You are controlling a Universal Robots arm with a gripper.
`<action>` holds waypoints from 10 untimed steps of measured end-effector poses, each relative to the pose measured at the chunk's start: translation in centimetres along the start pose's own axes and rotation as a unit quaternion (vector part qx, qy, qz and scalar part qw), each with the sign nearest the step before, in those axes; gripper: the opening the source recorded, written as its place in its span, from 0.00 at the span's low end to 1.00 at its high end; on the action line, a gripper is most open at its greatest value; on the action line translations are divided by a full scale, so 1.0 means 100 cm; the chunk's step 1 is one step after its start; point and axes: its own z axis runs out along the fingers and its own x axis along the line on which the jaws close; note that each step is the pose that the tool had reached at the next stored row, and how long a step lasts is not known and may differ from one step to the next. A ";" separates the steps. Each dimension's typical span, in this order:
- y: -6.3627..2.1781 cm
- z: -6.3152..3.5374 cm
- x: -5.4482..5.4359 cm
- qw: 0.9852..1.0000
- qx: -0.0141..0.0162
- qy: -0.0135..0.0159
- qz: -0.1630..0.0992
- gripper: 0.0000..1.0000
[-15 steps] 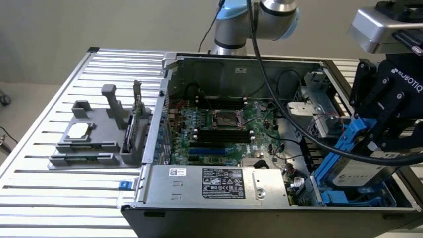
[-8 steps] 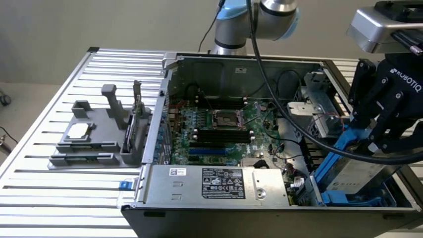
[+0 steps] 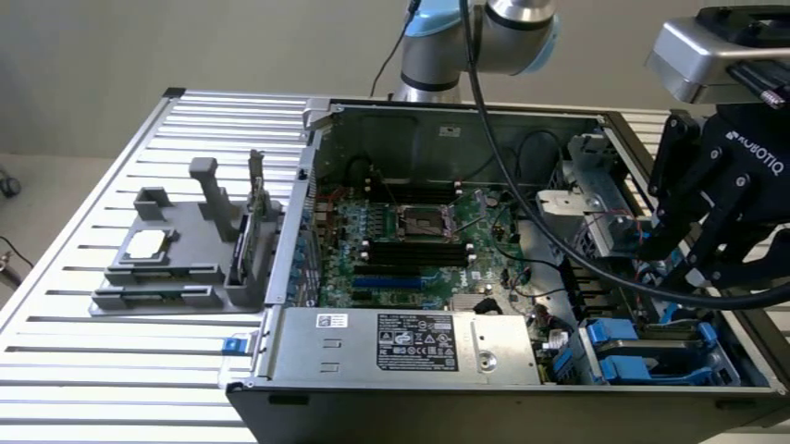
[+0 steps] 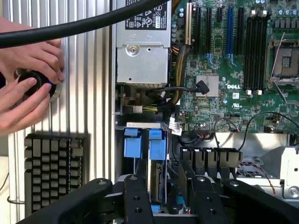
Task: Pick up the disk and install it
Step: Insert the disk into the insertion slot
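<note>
ROBOTIQ stands in white capitals on the black body of the gripper, running along its side in the exterior view. In the wrist view you can read DELL in white on the motherboard, just beside the square silver heatsink. The power supply carries a black-and-white label with rows of marks and fine print; you won't make out a word of it in either view. A small white sticker sits beside that label, toward the exterior view's left, its print too small to read. The white tag on a cable has lines of print, also illegible.
</note>
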 end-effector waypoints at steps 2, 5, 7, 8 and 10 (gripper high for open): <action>0.0000 0.0005 0.000 1.000 0.000 0.000 0.000 0.41; -0.0002 0.0043 0.000 1.000 0.000 0.000 0.000 0.41; -0.0009 0.0078 0.000 1.000 0.000 0.000 0.000 0.41; -0.0014 0.0098 0.000 1.000 0.000 0.000 0.000 0.41; -0.0024 0.0132 0.000 1.000 0.000 0.000 0.000 0.41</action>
